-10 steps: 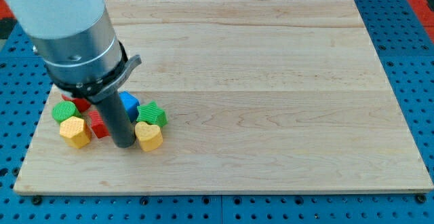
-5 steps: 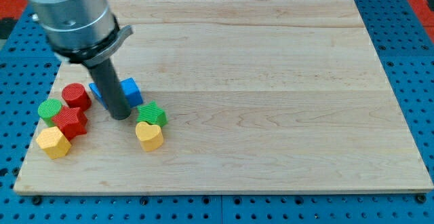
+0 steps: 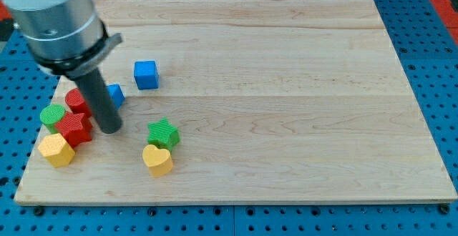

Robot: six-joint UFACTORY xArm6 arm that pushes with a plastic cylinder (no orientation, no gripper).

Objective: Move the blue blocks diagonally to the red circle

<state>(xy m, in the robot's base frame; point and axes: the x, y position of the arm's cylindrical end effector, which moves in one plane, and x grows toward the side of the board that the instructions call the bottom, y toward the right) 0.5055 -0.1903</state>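
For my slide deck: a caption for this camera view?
My tip beside the red circle, two blue blocks nearby on the wooden board.

Pale wooden board [image 3: 286, 86] on blue pegboard [image 3: 436, 64]; ribbed blocks: blue cube [image 3: 145, 74], red cylinder [image 3: 76, 101], yellow heart [image 3: 157, 160].

- the table [image 3: 286, 86] is pale wood, visible grain running in long planks, looks smooth with a soft satin finish
- under it there's a blue pegboard [image 3: 444, 64], matt, full of little holes
- blocks look like plastic with fine ribbed faces: blue cube [image 3: 145, 74], green star [image 3: 163, 133], yellow heart [image 3: 157, 159], red circle [image 3: 76, 100]
- rod down to my tip [image 3: 109, 130] is dark and matt
- grey arm housing [image 3: 54, 14] above looks like brushed metal, slight sheen
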